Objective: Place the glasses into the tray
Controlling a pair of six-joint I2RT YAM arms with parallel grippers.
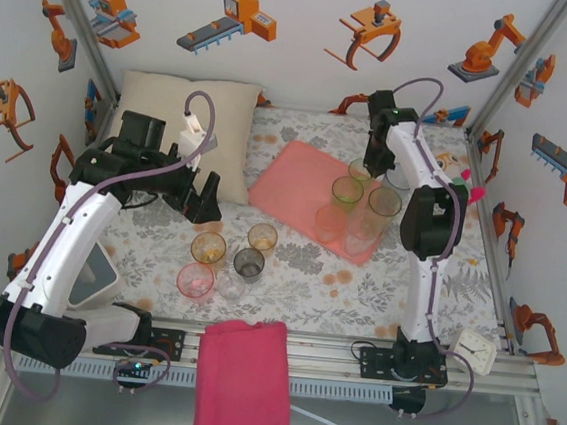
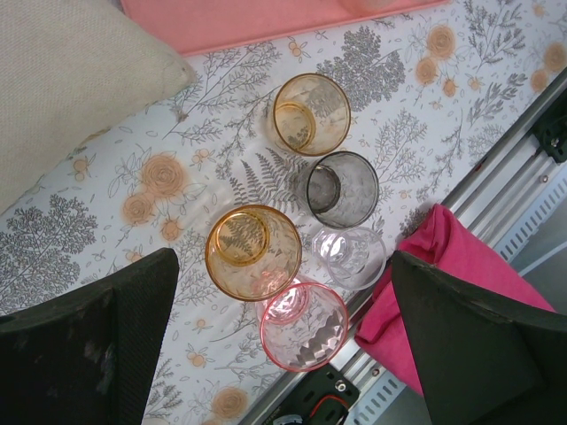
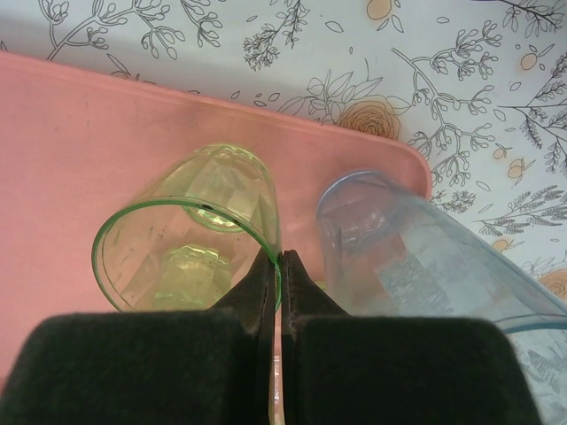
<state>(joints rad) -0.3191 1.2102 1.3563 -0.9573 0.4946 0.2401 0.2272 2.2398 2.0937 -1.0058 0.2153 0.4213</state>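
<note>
Tumblers (image 1: 209,248) stand in two groups, every one upright with its mouth up and its long axis vertical.

Five are packed close on the flower-printed table (image 1: 303,275), below centre in the top view. From the left wrist view they are:
- an amber glass (image 2: 310,113) with smooth walls
- a smoky grey glass (image 2: 343,189) just beneath it in the frame
- a wider orange glass (image 2: 252,252)
- a small clear glass (image 2: 353,257) with faceted walls
- a pink glass (image 2: 304,326) with a moulded pattern, overlapping the orange one in sight

The flat salmon-pink rectangular tray (image 1: 292,178) with rounded corners lies right of centre. It is matte and smooth, and its long axis slants from upper left to lower right. Its upper left part is bare. At its right end more tumblers crowd together:
- a green glass (image 3: 177,257) with faceted walls
- a pale blue glass (image 3: 416,257) just beside it, near the tray's rounded corner
- a taller olive-green tumbler (image 1: 382,207)
- a peach tumbler (image 1: 331,222)

The black padded left fingers (image 2: 106,345) are spread wide and hold nothing, with the table group seen beneath them.

The right fingers (image 3: 266,292) are pressed together. Their tips sit at the green glass's rim, in the gap between it and the pale blue glass. Whether the thin wall is nipped between them I cannot tell.

A cream woven pillow (image 1: 188,113) lies at the upper left. A magenta folded cloth (image 1: 244,380) drapes over the rail at the bottom.
</note>
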